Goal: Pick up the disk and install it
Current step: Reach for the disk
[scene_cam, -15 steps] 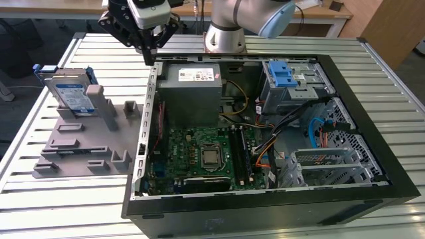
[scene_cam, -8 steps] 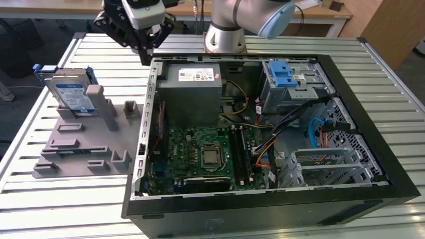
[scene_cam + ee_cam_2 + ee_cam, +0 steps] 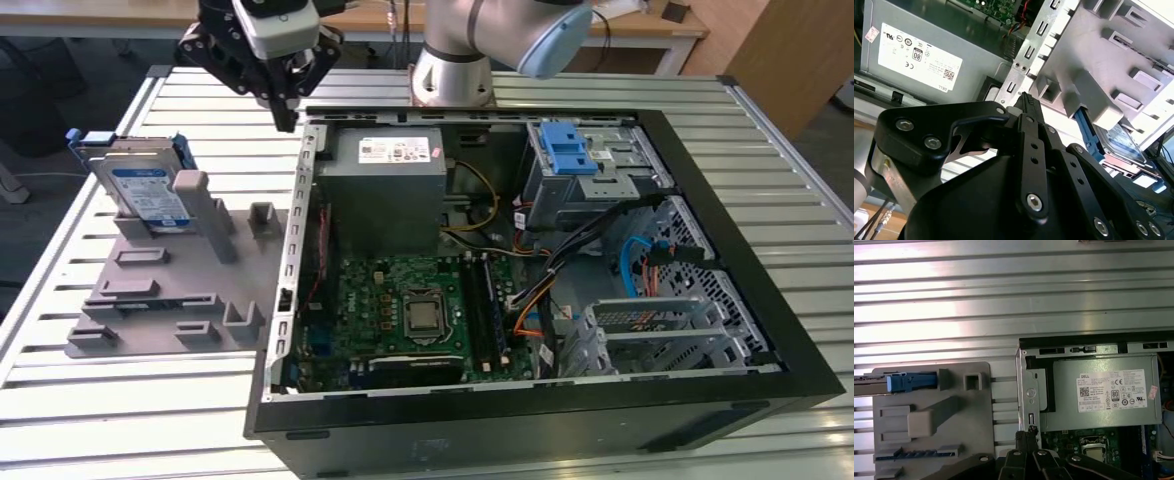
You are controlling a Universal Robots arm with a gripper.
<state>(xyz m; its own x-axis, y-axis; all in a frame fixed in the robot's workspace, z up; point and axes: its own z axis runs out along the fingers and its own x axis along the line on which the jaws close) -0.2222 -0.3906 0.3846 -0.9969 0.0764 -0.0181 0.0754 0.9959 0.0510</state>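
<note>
The disk, silver with a blue-and-white label and blue side rails, stands tilted on edge in the grey holder at the exterior view's left. My gripper hangs shut and empty above the table, between the holder and the back corner of the open computer case. It is apart from the disk, towards the exterior view's right. In the first wrist view the disk shows edge-on with its blue rail, and the gripper has its tips together. In the second wrist view the disk lies beyond the gripper.
Inside the case sit a grey power supply, a green motherboard, a silver cage with a blue latch and another silver cage. The arm's base stands behind the case. The slatted metal table surrounds everything.
</note>
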